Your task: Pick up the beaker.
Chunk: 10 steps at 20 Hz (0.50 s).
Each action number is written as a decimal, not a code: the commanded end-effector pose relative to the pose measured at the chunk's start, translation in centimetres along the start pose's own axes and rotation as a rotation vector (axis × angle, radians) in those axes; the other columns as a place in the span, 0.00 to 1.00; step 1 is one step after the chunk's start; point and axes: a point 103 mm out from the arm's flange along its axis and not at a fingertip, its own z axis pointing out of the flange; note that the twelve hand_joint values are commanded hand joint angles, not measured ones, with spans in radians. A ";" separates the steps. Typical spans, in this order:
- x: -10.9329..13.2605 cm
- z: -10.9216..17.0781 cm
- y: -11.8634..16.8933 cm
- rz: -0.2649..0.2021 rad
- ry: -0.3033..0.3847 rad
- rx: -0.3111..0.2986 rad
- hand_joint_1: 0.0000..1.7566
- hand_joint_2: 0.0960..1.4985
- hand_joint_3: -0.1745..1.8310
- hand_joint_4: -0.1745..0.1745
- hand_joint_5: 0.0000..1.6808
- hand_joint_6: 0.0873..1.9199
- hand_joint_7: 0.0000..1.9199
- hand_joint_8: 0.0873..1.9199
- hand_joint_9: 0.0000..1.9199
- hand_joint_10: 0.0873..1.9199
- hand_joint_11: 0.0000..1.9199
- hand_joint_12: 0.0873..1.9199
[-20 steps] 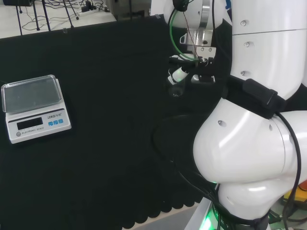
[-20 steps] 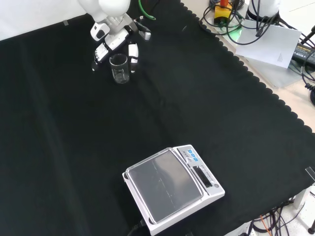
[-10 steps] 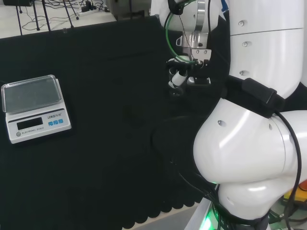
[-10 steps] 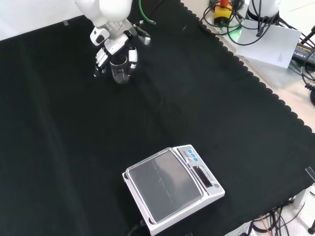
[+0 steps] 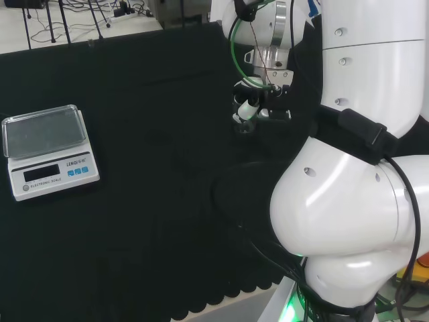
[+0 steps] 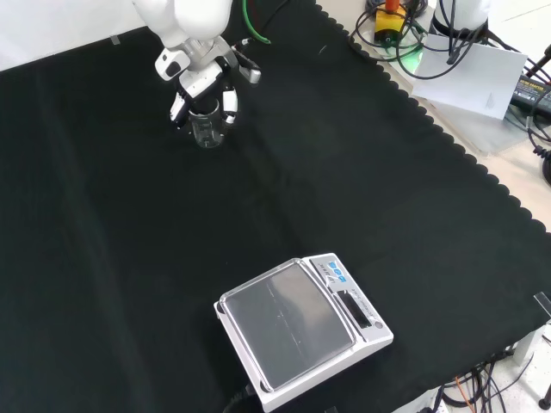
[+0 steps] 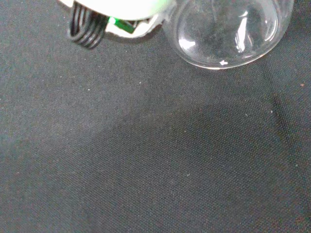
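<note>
Grasp step: black-and-white robot hand (image 6: 203,86) w/ fingers curled round small clear glass beaker (image 6: 207,127); next, lift straight up, keeping it upright.

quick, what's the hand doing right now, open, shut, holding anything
Hand: shut on the beaker, with fingers curled around its upper part. From these views I cannot tell whether the beaker is off the cloth yet.

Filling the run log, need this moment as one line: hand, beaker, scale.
hand: fingers curled round beaker | beaker: upright, looks empty, lift off cloth unclear | scale: apart, pan bare
</note>
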 end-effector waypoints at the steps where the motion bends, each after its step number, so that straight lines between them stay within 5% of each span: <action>1: 0.2 -1.1 0.0 -0.019 0.003 -0.016 0.77 0.78 0.15 0.00 0.37 0.77 0.25 0.83 0.36 0.77 0.57 0.56; 10: 2.2 -7.3 -1.4 -0.042 -0.039 -0.098 0.75 0.84 0.10 0.00 0.36 0.79 0.26 0.81 0.42 0.78 0.58 0.60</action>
